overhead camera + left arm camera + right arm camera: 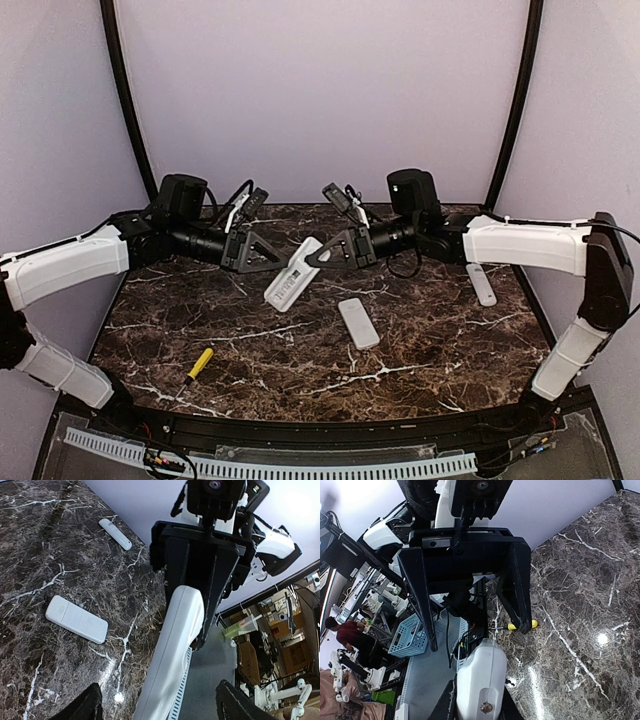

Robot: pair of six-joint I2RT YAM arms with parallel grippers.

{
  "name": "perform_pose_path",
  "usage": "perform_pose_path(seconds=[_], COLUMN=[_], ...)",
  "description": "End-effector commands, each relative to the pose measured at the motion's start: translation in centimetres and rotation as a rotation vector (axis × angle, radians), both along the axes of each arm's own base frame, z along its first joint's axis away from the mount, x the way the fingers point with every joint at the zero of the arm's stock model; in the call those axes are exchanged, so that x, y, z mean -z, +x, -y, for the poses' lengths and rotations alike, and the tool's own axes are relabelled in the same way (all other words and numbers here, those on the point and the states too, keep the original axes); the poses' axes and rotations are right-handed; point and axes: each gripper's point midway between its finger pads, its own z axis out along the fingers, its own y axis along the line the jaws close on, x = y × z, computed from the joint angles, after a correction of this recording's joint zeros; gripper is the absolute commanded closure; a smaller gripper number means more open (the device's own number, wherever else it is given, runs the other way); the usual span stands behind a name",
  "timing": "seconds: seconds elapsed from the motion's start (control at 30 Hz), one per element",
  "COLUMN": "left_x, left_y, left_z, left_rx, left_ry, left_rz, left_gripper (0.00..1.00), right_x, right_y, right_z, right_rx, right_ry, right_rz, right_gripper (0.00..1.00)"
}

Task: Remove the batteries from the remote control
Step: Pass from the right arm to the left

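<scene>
My right gripper [322, 256] is shut on the upper end of a white remote control [294, 275] and holds it tilted above the dark marble table [440, 340]. In the right wrist view the remote [481, 680] sits between my right gripper's fingers [449, 705]. My left gripper [262, 254] is open, with its fingers spread on either side of the remote's other end, not touching it. In the left wrist view the remote [175, 650] runs up between the wide-apart fingers [82, 706]. No batteries are in view.
A second white remote [358, 322] lies flat at the table's middle and shows in the left wrist view [76, 619]. A third, slimmer one [481, 283] lies at the right. A yellow-handled screwdriver [198, 365] lies front left. A white slotted strip [300, 465] runs along the near edge.
</scene>
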Motion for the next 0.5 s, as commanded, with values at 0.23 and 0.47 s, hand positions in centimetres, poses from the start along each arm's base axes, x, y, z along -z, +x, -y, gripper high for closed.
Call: perform_pose_path(seconds=[0.23, 0.47], left_x=[-1.6, -1.4], left_y=[-1.6, -1.9], left_z=[2.2, 2.5], left_rx=[0.155, 0.167], left_ry=[-0.085, -0.089], left_rz=[0.012, 0.002], left_gripper=[0.43, 0.54], right_x=[-0.9, -1.0], right_y=[-1.7, -1.9], right_z=[-1.1, -1.3], right_rx=[-0.114, -0.129], right_ry=[0.030, 0.037], right_rz=[-0.013, -0.017], right_gripper=[1.00, 1.00])
